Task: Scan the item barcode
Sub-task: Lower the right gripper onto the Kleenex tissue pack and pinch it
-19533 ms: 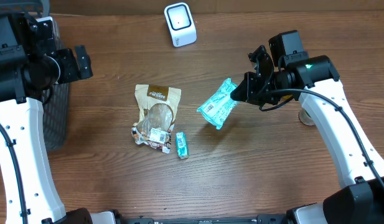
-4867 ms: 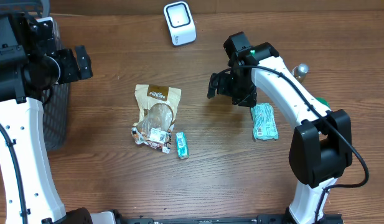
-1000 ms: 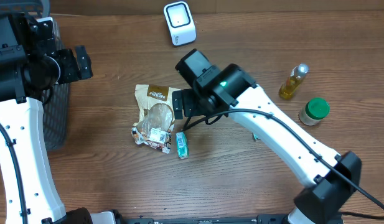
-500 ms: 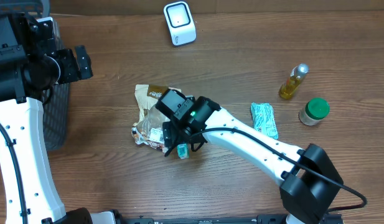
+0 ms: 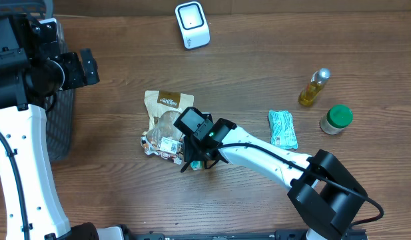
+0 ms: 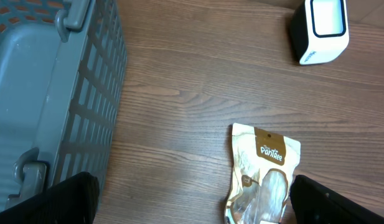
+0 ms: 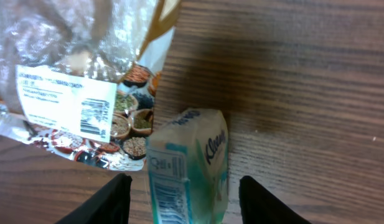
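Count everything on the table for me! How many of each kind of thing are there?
Soft packs: 3 (snack bag, tissue pack, teal packet)
Bottles: 1 (yellow bottle)
Jars: 1 (green-lidded jar)
Scanners: 1 (white scanner)
Baskets: 1 (grey basket)
Total: 7
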